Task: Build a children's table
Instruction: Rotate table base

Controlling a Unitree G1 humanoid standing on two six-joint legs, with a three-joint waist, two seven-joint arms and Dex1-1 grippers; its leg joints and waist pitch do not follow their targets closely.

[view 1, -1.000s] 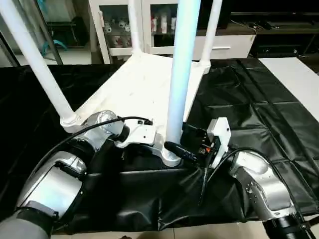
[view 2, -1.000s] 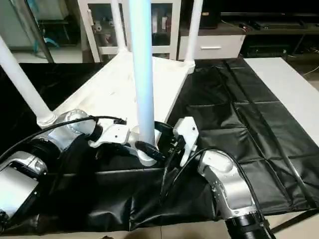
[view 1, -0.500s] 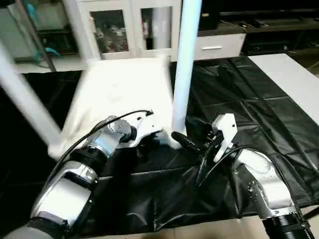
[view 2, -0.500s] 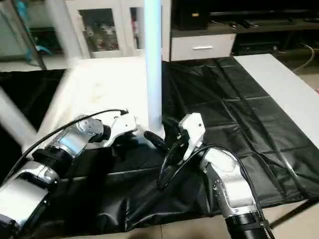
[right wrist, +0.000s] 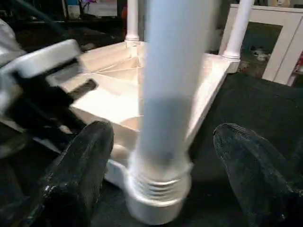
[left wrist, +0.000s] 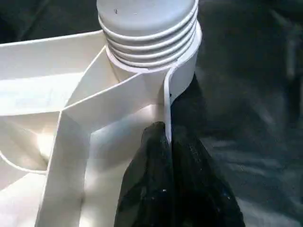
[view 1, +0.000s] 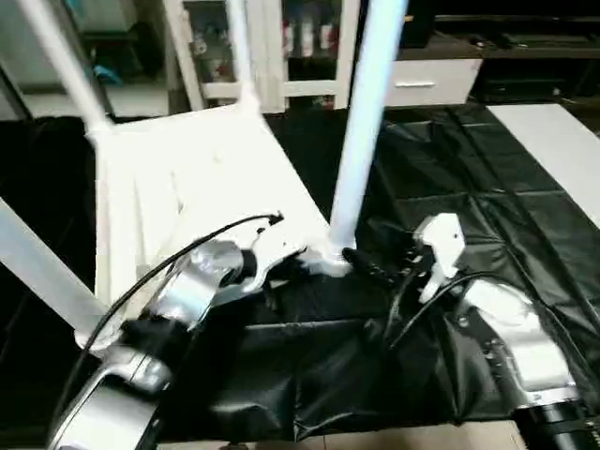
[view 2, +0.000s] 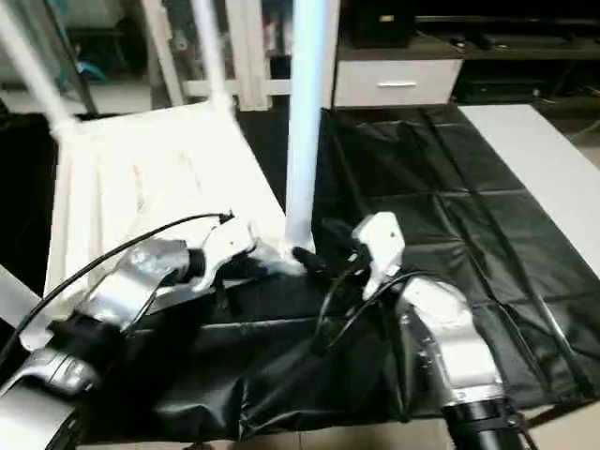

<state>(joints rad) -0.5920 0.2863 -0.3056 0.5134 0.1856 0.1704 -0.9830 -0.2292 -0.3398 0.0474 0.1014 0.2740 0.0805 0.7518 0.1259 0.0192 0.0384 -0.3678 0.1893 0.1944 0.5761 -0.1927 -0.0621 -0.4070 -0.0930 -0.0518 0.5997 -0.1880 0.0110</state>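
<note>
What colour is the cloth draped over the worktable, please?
Black, seen best in the left eye view: cloth.

Three legs of the children's table [view 1: 187, 178] run out past the top edge of the head views. The left gripper [view 1: 286, 267] hides part of the near rim beside the near leg [view 1: 361, 141]. Cabinet contents [view 1: 305, 37] at the far side are too blurred to identify.

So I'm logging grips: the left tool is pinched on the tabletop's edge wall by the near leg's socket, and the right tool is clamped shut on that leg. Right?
Not quite. The right tool is open: in the right wrist view its fingers stand apart on either side of the near leg. The left tool does pinch the tabletop's edge wall.
</note>
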